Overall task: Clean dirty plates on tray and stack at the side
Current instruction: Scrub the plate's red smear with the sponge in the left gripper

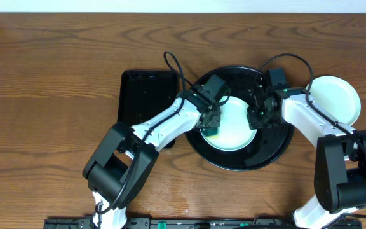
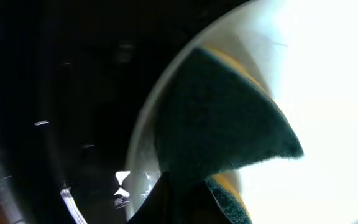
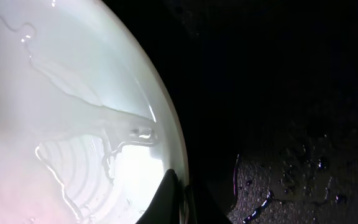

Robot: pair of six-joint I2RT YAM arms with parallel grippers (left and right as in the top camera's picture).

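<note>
left gripper squeezing a sponge onto the plate in the tray, right gripper pinching its rim, second plate sitting on the desk

Table: wood, visible grain, soft sheen.
Tray: black, pebbled floor, wet and glinting.
Plate: smooth, glossy, water-streaked.
Sponge: fuzzy dark-green scrub face, yellow foam behind.

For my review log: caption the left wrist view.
Dark green sponge held against a pale plate on the black tray.
</note>
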